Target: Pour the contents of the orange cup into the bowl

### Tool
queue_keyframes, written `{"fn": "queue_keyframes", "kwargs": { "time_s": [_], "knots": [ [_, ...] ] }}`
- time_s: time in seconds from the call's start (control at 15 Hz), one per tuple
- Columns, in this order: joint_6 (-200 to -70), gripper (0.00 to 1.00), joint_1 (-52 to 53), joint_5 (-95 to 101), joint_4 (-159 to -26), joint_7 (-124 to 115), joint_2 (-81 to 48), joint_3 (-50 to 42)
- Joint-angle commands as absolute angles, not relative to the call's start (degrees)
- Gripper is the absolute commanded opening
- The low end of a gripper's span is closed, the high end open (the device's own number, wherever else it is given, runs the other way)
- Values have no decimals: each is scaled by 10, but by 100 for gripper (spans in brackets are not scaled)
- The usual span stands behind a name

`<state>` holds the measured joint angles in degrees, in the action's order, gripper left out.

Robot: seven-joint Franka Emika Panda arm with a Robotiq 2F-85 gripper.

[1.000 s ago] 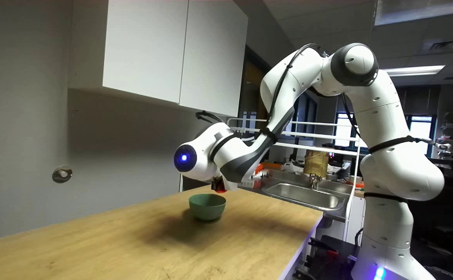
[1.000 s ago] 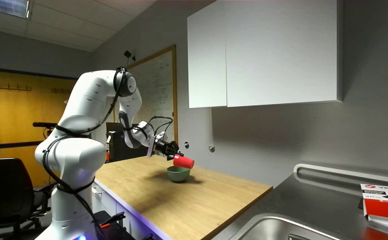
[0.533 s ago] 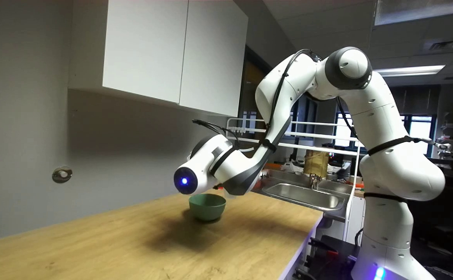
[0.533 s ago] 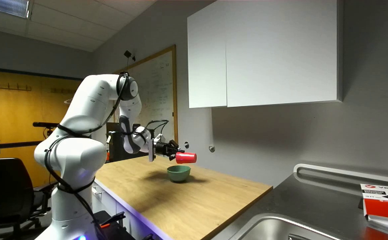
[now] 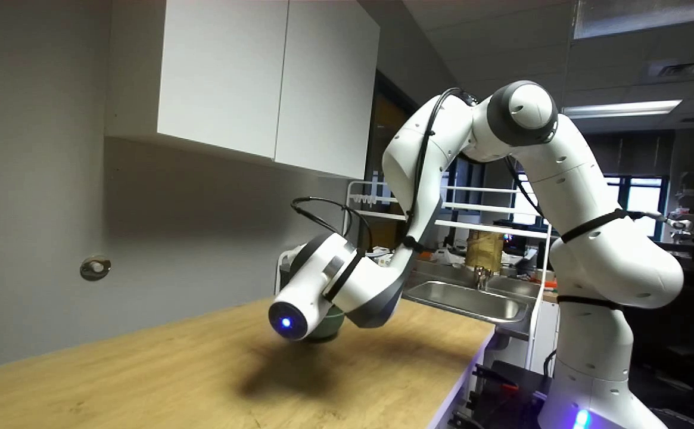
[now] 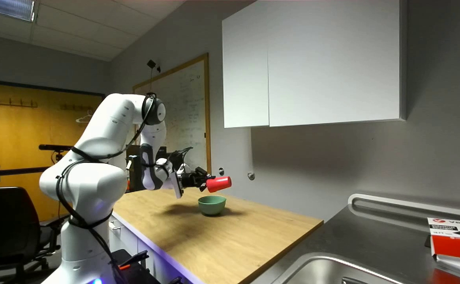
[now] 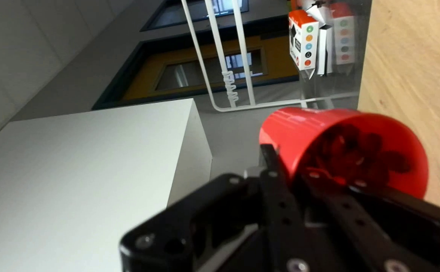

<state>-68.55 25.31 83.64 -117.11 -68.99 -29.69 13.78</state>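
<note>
The orange cup (image 6: 220, 184) lies on its side in the air above the bowl, its far end raised. In the wrist view the cup (image 7: 299, 128) has its mouth toward the camera, with several dark pieces inside. My gripper (image 7: 291, 172) is shut on the cup's wall near the rim; one finger is outside, the other in front of the mouth. The gripper also shows in an exterior view (image 6: 206, 182). The green bowl (image 6: 212, 206) stands upright on the table below; the arm partly covers it in an exterior view (image 5: 327, 325), where the cup is hidden.
The wooden table (image 6: 222, 240) ends at a dark counter with a sink (image 6: 324, 264) and a red-and-white box (image 6: 457, 240). White cabinets (image 5: 221, 77) hang above the table's back. A white rack (image 5: 472, 205) stands beside the sink.
The cup has rotated from far end low, through level, to far end raised. The wrist has lowered and now covers part of the bowl. The grip on the cup stays.
</note>
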Motion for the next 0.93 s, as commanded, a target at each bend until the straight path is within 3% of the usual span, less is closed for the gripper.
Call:
{"fn": "queue_keyframes", "kwargs": {
  "time_s": [0.0,0.87],
  "knots": [
    [-640,3,254,868,-1173,-718,-311,145],
    [-515,3,254,946,-1170,-770,-345,153]
  ]
}}
